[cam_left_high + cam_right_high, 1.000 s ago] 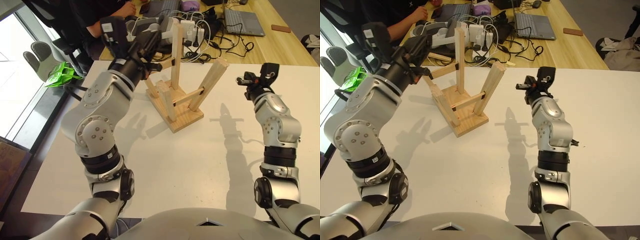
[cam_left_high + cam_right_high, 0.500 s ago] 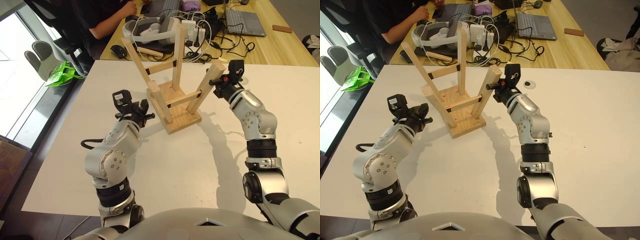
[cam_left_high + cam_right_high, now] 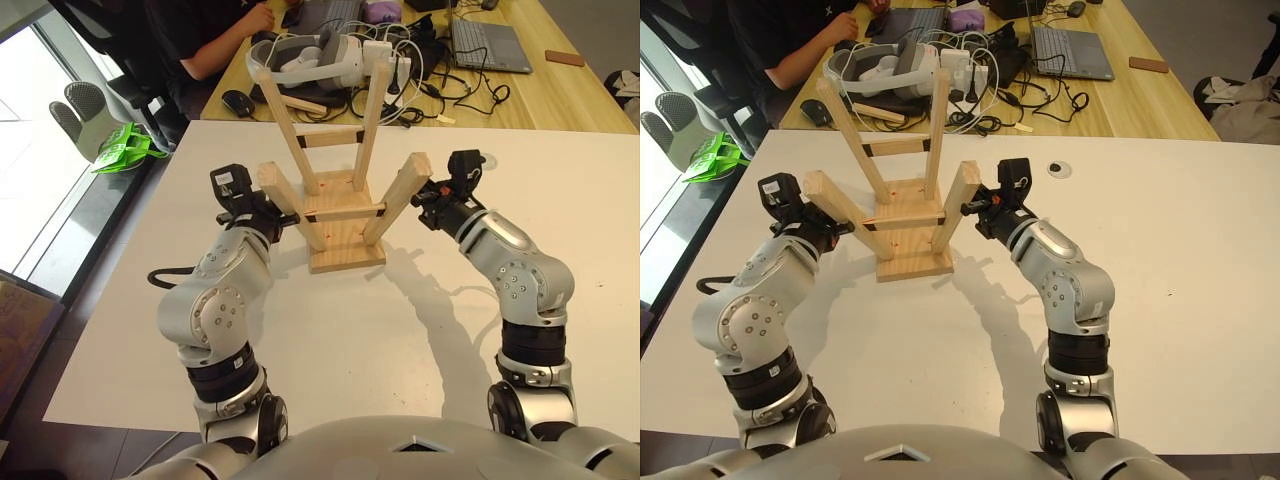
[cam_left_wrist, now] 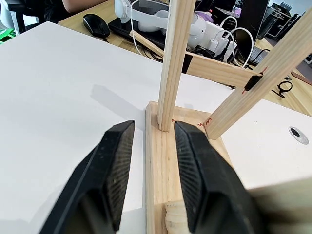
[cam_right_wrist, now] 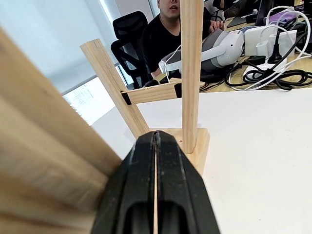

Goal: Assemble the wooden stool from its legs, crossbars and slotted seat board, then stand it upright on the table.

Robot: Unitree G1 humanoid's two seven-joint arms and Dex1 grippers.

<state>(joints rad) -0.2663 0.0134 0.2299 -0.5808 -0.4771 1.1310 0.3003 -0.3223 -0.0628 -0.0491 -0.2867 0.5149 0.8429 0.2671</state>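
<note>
Left eye view: stool (image 3: 343, 212) inverted, seat down on table (image 3: 420, 340). Left gripper (image 4: 152, 129) by near-left leg (image 3: 291, 204), jaws released. Right gripper (image 5: 155, 141) at near-right leg (image 3: 396, 197), jaws clenched together.

A white table (image 3: 420, 330) carries the upside-down stool (image 3: 908, 215), whose seat board (image 3: 912, 262) rests on the tabletop with the legs (image 3: 852, 120) pointing up. A small round disc (image 3: 1061, 170) lies near the far edge. Against that edge stands a wooden desk (image 3: 560, 95) with a laptop (image 3: 485, 40), a headset (image 3: 300, 58), a mouse (image 3: 236, 101) and cables (image 3: 440, 85).
</note>
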